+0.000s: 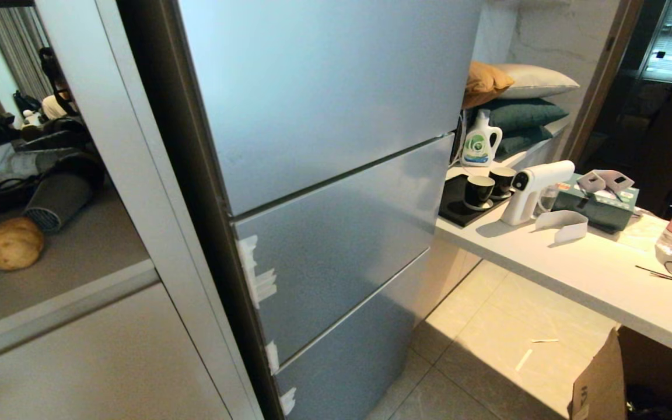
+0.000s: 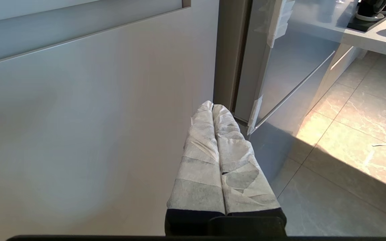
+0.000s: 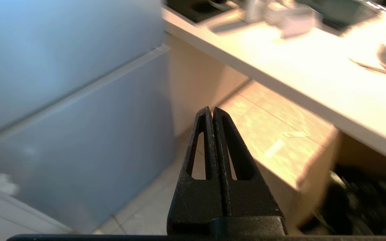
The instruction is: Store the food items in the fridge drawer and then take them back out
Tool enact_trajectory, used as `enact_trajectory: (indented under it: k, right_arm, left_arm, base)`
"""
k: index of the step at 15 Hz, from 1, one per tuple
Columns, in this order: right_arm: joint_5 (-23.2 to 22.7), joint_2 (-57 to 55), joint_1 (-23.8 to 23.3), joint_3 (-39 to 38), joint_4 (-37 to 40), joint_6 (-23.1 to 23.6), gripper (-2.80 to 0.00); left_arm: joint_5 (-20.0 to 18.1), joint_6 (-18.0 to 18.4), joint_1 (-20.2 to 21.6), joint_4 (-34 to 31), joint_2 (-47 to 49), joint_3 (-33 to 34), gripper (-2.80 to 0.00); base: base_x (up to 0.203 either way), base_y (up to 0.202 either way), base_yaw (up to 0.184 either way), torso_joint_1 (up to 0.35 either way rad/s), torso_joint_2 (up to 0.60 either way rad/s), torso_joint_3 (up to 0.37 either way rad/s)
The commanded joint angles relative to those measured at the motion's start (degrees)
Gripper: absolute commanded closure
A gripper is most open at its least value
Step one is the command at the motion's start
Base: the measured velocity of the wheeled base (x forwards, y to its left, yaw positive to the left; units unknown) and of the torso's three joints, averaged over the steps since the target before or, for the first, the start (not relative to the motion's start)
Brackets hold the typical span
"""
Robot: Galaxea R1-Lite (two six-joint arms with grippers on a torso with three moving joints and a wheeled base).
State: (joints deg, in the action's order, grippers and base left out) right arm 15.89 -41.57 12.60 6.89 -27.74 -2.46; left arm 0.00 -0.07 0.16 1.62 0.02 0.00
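Tan-brown potato beside hair dryer

Fridge doors silver-grey, plain. Potato tan-brown, left of them; hair dryer grey. Worktop white, right of them. My left fingers white-wrapped; my right fingers black.

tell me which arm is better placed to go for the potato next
Left, probably. The potato lies on the shelf at the robot's left; the left gripper, shut and empty, hangs by the cabinet below it. The right gripper faces the fridge.
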Motion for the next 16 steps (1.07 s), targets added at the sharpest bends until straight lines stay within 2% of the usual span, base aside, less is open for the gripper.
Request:
enact_trajectory:
  k: [1,2,4,6,8,12,16]
  right_arm:
    - [-11.0,16.8,-10.7,-4.5,5.4,0.9,0.0]
    - [-14.7,21.7,-11.8,-5.3,9.0,1.5,0.0]
    - [-18.1,31.2,-12.5,-6.0,17.3,4.1,0.0]
    - [-18.1,40.0,-12.7,-6.3,22.9,6.2,0.0]
    - [-17.4,41.8,-12.8,-6.7,27.3,8.6,0.0]
    - [-16.6,41.5,-12.8,-6.8,28.0,4.1,0.0]
    - [-16.1,41.5,-12.8,-6.8,27.9,2.7,0.0]
  left_arm:
    - [0.0,0.0,0.0,0.0,0.1,0.6,0.0]
    - [0.0,0.0,0.0,0.0,0.1,0.6,0.0]
    - [0.0,0.0,0.0,0.0,0.0,0.6,0.0]
    - [0.0,0.0,0.0,0.1,0.0,0.6,0.0]
    - [0.0,0.0,0.0,0.1,0.0,0.6,0.0]
    - [0.0,0.0,0.0,0.1,0.0,0.6,0.0]
    - [0.0,0.0,0.0,0.1,0.0,0.6,0.0]
  base:
    - [0.0,0.0,0.0,0.0,0.0,0.0]
    - [0.0,0.0,0.0,0.0,0.0,0.0]
    - [0.0,0.0,0.0,0.0,0.0,0.0]
    - [0.0,0.0,0.0,0.0,0.0,0.0]
    - [0.0,0.0,0.0,0.0,0.0,0.0]
    - [0.0,0.0,0.0,0.0,0.0,0.0]
    - [0.0,0.0,0.0,0.0,0.0,0.0]
